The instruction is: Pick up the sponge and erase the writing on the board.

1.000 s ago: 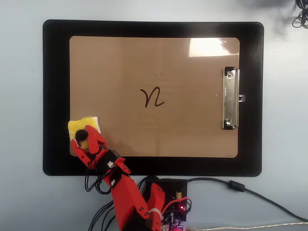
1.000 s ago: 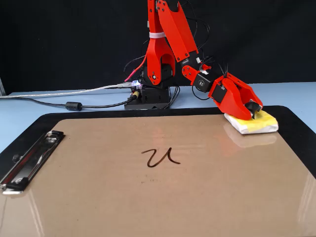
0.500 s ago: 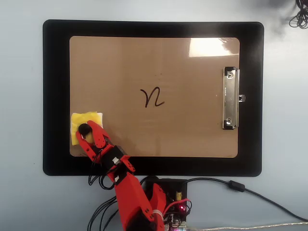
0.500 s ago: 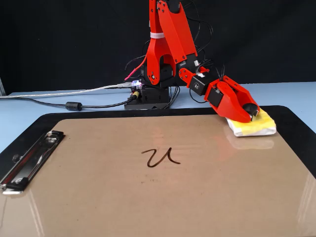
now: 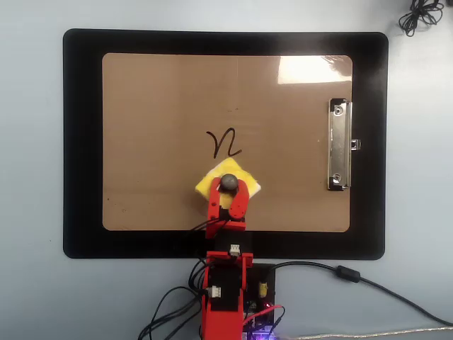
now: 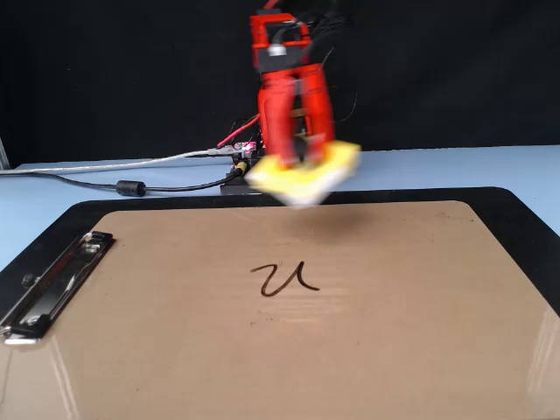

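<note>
The tan board [image 5: 156, 106] [image 6: 394, 332] lies on a black mat, its silver clip [image 5: 340, 144] [image 6: 52, 284] at one short edge. Near the board's middle is the dark writing [image 5: 224, 143] [image 6: 285, 279]. My red gripper [image 5: 228, 185] [image 6: 302, 162] is shut on the yellow sponge [image 5: 212, 177] [image 6: 306, 179], pinching its black knob. In the fixed view the sponge hangs blurred in the air above the board's far edge. From overhead it sits just below the writing.
The black mat [image 5: 81, 142] [image 6: 525, 219] rims the board on all sides. The arm's base and circuit board [image 5: 233, 283] [image 6: 262, 171] stand by the mat's edge. A grey cable [image 5: 354, 276] [image 6: 122, 185] trails across the pale blue table.
The gripper has lifted the sponge off the board's corner and swung it fast across to the middle, close to the writing. The writing is unchanged.
</note>
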Motion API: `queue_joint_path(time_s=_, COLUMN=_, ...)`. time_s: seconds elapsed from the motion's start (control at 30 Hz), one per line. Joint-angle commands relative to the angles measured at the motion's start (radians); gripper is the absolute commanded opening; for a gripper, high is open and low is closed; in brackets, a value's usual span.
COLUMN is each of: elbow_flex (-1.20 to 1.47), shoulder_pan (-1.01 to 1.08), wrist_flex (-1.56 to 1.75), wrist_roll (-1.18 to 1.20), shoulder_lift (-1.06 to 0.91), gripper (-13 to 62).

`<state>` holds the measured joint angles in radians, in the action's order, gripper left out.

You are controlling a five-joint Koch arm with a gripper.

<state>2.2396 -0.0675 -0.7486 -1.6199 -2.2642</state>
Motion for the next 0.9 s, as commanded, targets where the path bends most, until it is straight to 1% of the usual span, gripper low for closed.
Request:
queue_joint_path(time_s=0.0, elbow_flex=-0.040, shoulder_pan=0.086, wrist_flex=0.118, wrist_roll=0.087, shoulder_lift=0.087, gripper=-8.0)
queue_joint_path(time_s=0.07, elbow_flex=-0.037, shoulder_pan=0.129, wrist_flex=0.242, wrist_roll=0.087, shoulder_lift=0.179, gripper=-8.0)
queue_joint_path(time_s=0.17, elbow_flex=-0.026, shoulder_pan=0.133, wrist_flex=0.419, wrist_roll=0.086, shoulder_lift=0.321, gripper=-8.0)
queue_joint_path(time_s=0.23, elbow_flex=-0.021, shoulder_pan=0.133, wrist_flex=0.477, wrist_roll=0.081, shoulder_lift=0.377, gripper=-8.0)
queue_joint_path(time_s=0.43, elbow_flex=0.074, shoulder_pan=0.126, wrist_flex=0.512, wrist_roll=0.049, shoulder_lift=0.376, gripper=-8.0)
queue_joint_path(time_s=0.53, elbow_flex=0.100, shoulder_pan=0.123, wrist_flex=0.653, wrist_roll=0.044, shoulder_lift=0.400, gripper=-8.0)
queue_joint_path(time_s=0.57, elbow_flex=0.097, shoulder_pan=0.118, wrist_flex=0.706, wrist_roll=0.043, shoulder_lift=0.434, gripper=-8.0)
queue_joint_path(time_s=0.63, elbow_flex=0.084, shoulder_pan=0.107, wrist_flex=0.807, wrist_roll=0.038, shoulder_lift=0.563, gripper=-8.0)
queue_joint_path(time_s=0.73, elbow_flex=-0.048, shoulder_pan=0.098, wrist_flex=0.925, wrist_roll=0.031, shoulder_lift=0.746, gripper=-8.0)
queue_joint_path(time_s=0.8, elbow_flex=-0.118, shoulder_pan=0.095, wrist_flex=0.934, wrist_roll=0.029, shoulder_lift=0.819, gripper=-8.0)
queue_joint_path(time_s=0.87, elbow_flex=-0.130, shoulder_pan=0.095, wrist_flex=0.934, wrist_roll=0.025, shoulder_lift=0.833, gripper=-8.0)
